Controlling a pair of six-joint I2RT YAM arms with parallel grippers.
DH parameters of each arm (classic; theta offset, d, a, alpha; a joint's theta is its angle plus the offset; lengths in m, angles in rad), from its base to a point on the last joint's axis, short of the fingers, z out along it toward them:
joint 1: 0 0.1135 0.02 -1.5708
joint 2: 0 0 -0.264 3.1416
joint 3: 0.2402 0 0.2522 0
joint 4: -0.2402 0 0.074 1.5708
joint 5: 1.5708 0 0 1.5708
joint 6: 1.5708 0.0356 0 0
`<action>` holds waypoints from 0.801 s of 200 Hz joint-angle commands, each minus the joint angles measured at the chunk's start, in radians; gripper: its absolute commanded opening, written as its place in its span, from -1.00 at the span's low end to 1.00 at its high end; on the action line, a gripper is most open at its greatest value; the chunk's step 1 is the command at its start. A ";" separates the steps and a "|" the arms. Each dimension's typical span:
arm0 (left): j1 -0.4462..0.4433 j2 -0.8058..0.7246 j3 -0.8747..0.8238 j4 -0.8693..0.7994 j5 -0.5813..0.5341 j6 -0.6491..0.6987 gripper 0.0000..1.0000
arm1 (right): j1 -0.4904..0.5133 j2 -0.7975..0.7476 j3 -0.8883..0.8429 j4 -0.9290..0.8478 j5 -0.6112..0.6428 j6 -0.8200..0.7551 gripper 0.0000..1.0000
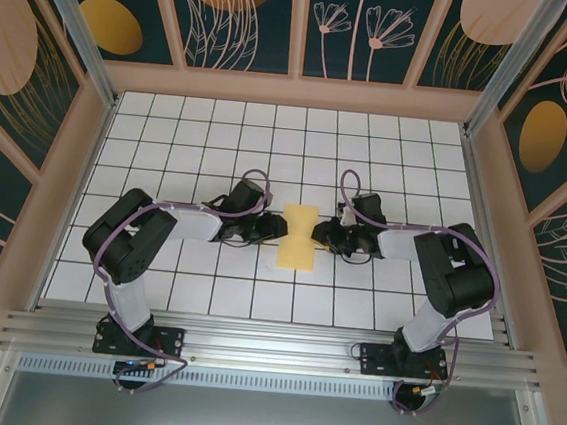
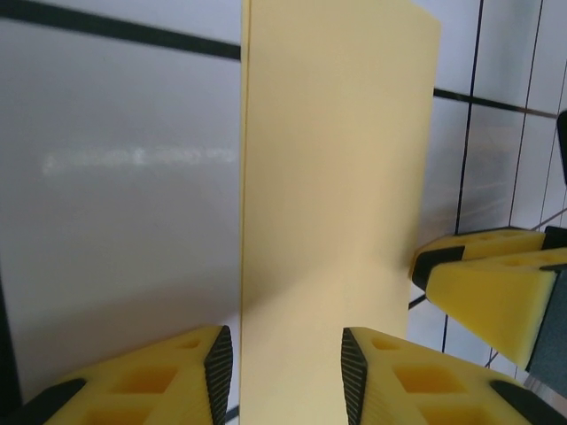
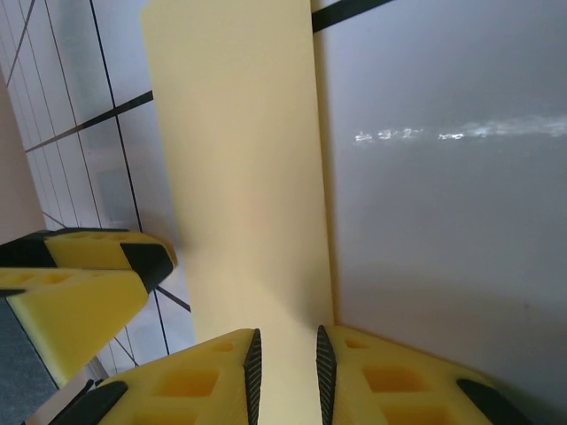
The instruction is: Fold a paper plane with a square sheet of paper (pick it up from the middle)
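Observation:
The pale-yellow sheet of paper [image 1: 297, 249] lies flat on the white grid table as a long strip about one tile wide, apparently folded in half. My left gripper [image 1: 280, 228] reaches over its left edge and my right gripper [image 1: 320, 234] over its right edge, both at mid-length. In the left wrist view the paper [image 2: 337, 177] runs under the left gripper [image 2: 288, 350], whose jaws stand partly open. In the right wrist view the paper [image 3: 239, 159] passes under the right gripper [image 3: 285, 354], its jaws narrowly apart. Neither clamps the sheet.
The white tiled table [image 1: 171, 131] is walled by a wooden frame with dark floral panels [image 1: 242, 18]. An aluminium rail [image 1: 271, 347] holds the arm bases at the near edge. The opposite gripper's yellow fingers [image 2: 496, 283] [image 3: 80, 283] sit close beside the paper.

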State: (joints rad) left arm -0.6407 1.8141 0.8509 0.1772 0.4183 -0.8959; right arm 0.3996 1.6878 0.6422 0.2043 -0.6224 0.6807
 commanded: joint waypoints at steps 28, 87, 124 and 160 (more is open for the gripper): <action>-0.037 -0.093 -0.044 -0.069 -0.034 -0.024 -0.17 | -0.007 0.022 -0.048 -0.074 0.028 0.004 -0.44; -0.036 -0.145 -0.067 -0.067 -0.055 -0.029 -0.15 | -0.005 -0.094 -0.001 -0.139 0.023 -0.003 -0.36; -0.036 -0.127 -0.064 -0.059 -0.046 -0.028 -0.16 | 0.008 -0.101 0.029 -0.186 0.023 -0.024 -0.35; -0.036 -0.120 -0.068 -0.056 -0.044 -0.028 -0.15 | 0.053 -0.074 0.050 -0.205 0.048 -0.029 -0.35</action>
State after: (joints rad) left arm -0.6754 1.6821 0.7906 0.1261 0.3809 -0.9119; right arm 0.4217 1.6024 0.6579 0.0460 -0.6003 0.6762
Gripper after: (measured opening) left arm 0.424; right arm 0.324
